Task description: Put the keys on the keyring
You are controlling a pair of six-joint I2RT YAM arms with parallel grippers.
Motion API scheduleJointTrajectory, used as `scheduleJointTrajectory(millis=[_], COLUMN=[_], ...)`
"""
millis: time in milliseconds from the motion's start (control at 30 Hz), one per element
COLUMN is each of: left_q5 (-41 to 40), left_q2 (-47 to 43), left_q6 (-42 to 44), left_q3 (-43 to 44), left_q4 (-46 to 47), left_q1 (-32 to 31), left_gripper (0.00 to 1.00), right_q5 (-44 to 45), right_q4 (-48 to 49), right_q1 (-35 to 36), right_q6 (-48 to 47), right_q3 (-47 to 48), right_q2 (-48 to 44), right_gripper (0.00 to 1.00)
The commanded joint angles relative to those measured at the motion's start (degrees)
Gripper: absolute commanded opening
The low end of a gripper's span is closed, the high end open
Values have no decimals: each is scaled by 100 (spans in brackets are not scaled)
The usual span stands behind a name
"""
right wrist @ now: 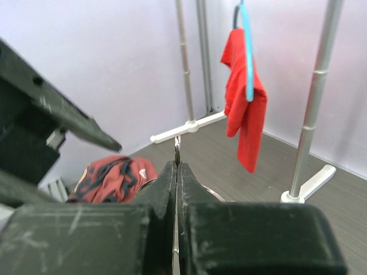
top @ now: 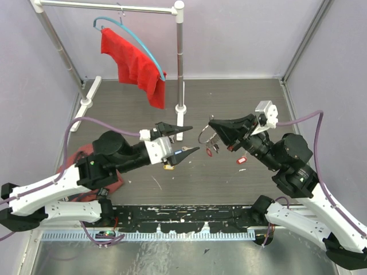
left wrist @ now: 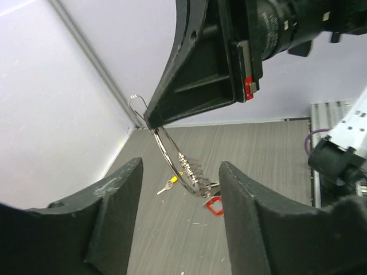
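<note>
My right gripper (top: 210, 122) is shut on the keyring (top: 204, 136), a thin silver wire loop held above the table. In the right wrist view its jaws (right wrist: 176, 164) are pressed together with a sliver of the wire (right wrist: 177, 146) sticking out past the tips. A bunch of silver keys (left wrist: 195, 175) with a red tag (left wrist: 213, 205) hangs low on the ring (left wrist: 165, 150). My left gripper (top: 194, 138) is open just left of the ring, with nothing between its fingers (left wrist: 114, 195). Another red-tagged key (top: 241, 160) lies loose on the table under the right arm.
A yellow-tagged key (left wrist: 169, 184) lies on the table below the left gripper. A dark red garment (right wrist: 112, 177) is bunched at the left. A clothes rack (top: 179, 69) with a red cloth (top: 135, 66) on a blue hanger stands at the back.
</note>
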Motion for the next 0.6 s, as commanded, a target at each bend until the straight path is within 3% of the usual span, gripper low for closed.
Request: scheduleJointTrajectory(millis=[0, 333, 567], left_q5=[-935, -2032, -2206], left_q2=[306, 1124, 1381], left_q6=[-3, 467, 597], left_q3=[-274, -311, -261], left_q4=[1164, 2727, 2908], left_q1=[-11, -11, -12], left_gripper=[65, 72, 53], right_q5=[994, 939, 878], right_q4=[966, 1205, 1205], right_q1=[-14, -14, -13], right_q6=[604, 894, 1007], right_q3=[219, 276, 285], right_q2=[207, 322, 257], right_gripper=[1, 1, 1])
